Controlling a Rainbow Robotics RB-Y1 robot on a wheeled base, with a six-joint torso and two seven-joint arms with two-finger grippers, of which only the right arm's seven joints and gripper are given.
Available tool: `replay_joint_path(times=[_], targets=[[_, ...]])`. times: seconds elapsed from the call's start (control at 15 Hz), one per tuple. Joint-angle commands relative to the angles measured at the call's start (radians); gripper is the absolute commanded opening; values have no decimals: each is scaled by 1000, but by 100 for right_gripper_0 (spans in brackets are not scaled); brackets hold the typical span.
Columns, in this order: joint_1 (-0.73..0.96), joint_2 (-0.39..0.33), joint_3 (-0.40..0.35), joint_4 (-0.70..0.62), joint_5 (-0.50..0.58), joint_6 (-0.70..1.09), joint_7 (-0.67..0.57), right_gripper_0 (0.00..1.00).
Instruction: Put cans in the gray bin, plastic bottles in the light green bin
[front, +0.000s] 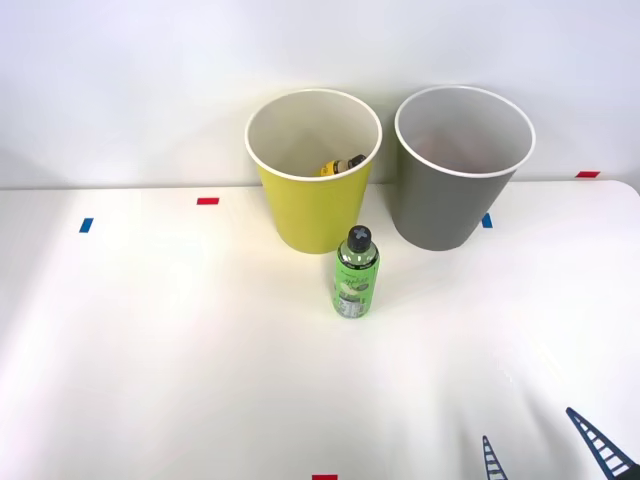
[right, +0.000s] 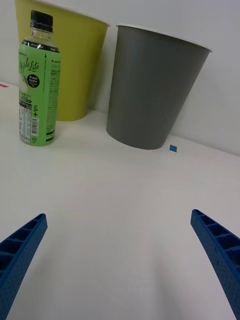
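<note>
The green plastic bottle (front: 355, 272) stands upright on the worktop (front: 180, 350), black cap on, just in front of the light green bin (front: 313, 170) and slightly toward the gray bin (front: 462, 170); from the front view it looks close to the light green bin's base, though whether they touch cannot be told. That bottle is not yet sorted.

Inside the light green bin, a yellow bottle (front: 341, 166) with a dark cap lies against the far wall, so by the look of it one plastic bottle is already where it belongs. The gray bin sits beside the light green one, both toward the worktop's far edge, close together but apart. Its pale inside shows nothing as far as the front view reaches; the bottom is hidden, so whether any can is in there cannot be told. No can is seen on the worktop.

The right gripper (right: 120, 260) hangs low over the worktop near its front right corner, well apart from the green bottle, its blue fingers (front: 600, 445) spread wide and holding nothing.

Judging from this, what is left is to grasp the green bottle and drop it into the light green bin.
</note>
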Motion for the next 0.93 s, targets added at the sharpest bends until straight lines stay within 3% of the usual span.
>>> replay_joint_path(times=[0.07,0.93], targets=[[0,0,0,0,0,0,0,100],[0,0,0,0,0,0,0,100]])
